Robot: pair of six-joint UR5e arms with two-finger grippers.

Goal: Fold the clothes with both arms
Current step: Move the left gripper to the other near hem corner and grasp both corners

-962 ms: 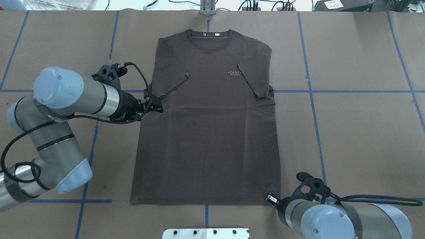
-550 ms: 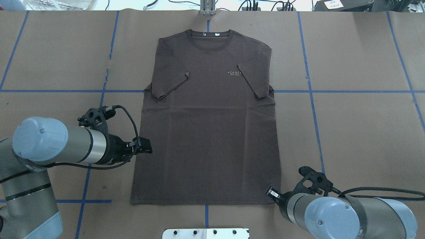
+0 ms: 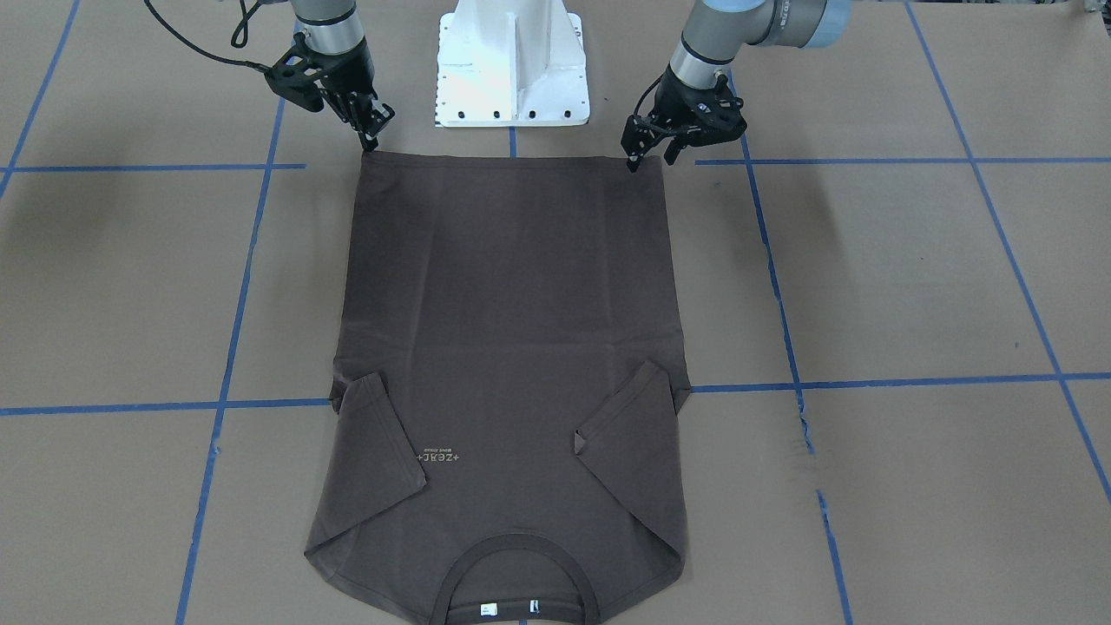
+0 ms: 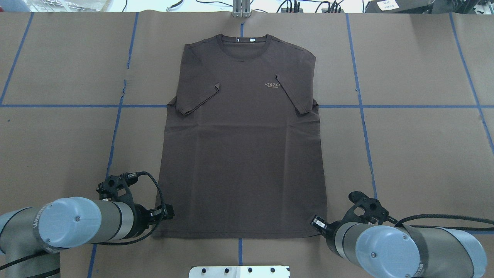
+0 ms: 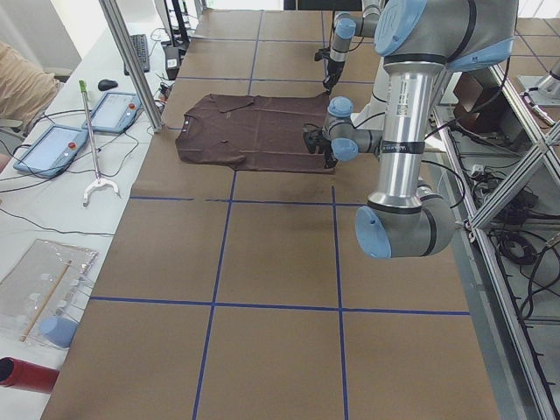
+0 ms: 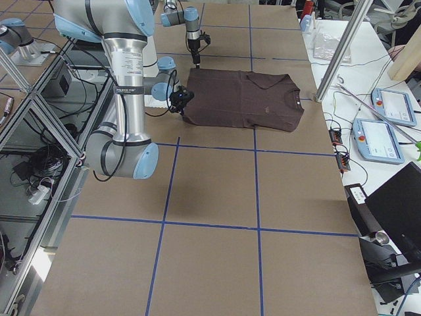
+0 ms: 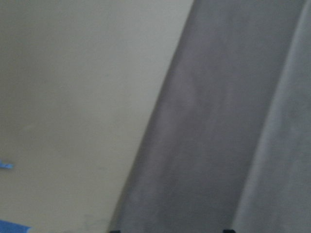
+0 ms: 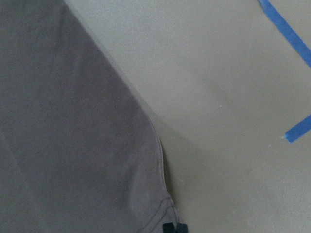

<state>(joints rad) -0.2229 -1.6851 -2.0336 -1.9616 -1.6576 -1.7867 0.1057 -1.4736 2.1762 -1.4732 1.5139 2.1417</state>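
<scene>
On brown-paper table (image 4: 417, 154), dark brown T-shirt (image 4: 243, 154) lies flat, front up, both sleeves folded in, collar at far edge, hem twd robot. L gripper (image 3: 649, 156) at hem corner on robot's left, jaws wide, cloth btwn them in wrist view. R gripper (image 3: 373, 137) at other hem corner, jaws nearly together, pinching fabric edge. White pedestal (image 3: 512, 61) just behind hem, btwn grippers.

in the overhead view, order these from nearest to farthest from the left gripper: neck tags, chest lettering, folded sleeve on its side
From the left gripper at the T-shirt's near hem corner:
1. Folded sleeve, same side, partway up the shirt.
2. Chest lettering, across toward the right arm's side.
3. Neck tags, middle of the shirt's far edge.
</scene>
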